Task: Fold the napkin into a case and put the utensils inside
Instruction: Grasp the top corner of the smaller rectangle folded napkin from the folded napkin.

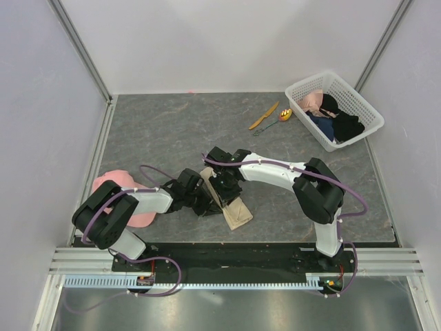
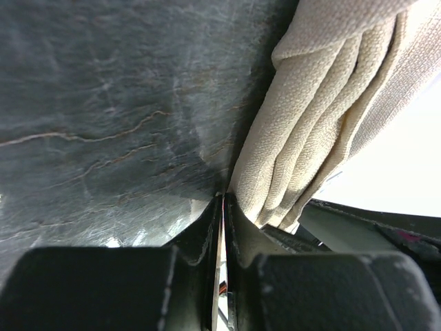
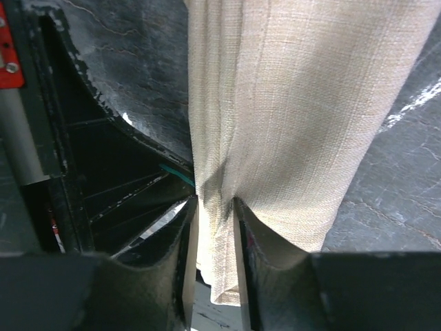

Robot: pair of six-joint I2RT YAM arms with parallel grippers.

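My left hand (image 2: 224, 196): closed to a slit; folds of cloth lie against it, but I cannot tell if any is pinched.
My right hand (image 3: 213, 207): slightly open at the plain beige cloth napkin (image 3: 275, 103), a folded strip between my hands near the front edge.
Surface: grey veined counter (image 1: 172, 131).
Left: soft pink cap (image 1: 110, 183).
Far right: small orange plastic knife (image 1: 264, 116) and yellow-bowled, green-handled spoon (image 1: 284, 114), just beside a white slatted plastic basket (image 1: 331, 72) of clothes.
Room: plain white walls (image 1: 227, 41) on three sides.

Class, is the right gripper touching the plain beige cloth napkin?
Touching. The right wrist view shows the napkin against the fingertips of the slightly open right gripper.
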